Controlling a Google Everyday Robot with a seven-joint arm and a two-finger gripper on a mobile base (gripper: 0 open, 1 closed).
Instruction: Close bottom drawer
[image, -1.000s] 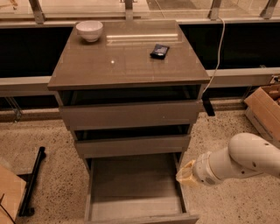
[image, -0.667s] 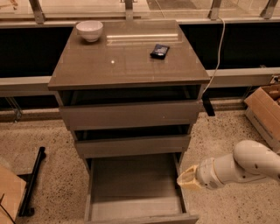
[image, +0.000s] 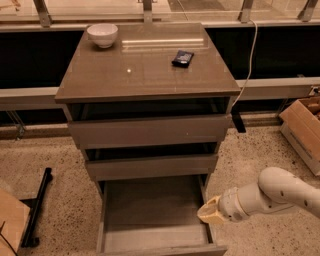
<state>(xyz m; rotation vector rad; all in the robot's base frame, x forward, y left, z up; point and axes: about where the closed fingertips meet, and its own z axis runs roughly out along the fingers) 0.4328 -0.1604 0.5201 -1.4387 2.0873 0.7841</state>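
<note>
A white bowl (image: 102, 35) sits far left on the desk (image: 145, 75). Below, the bottom drawer (image: 150, 207) stands pulled out toward the near side. The tool (image: 212, 214) is at its right wall, clenched.

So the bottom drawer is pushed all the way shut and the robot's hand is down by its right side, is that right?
Not quite. The bottom drawer is not shut. It is pulled far out from the cabinet, with its plain grey inside showing, as the camera view makes clear. The rest holds: the hand is down by the drawer's right side, near its front.
</note>
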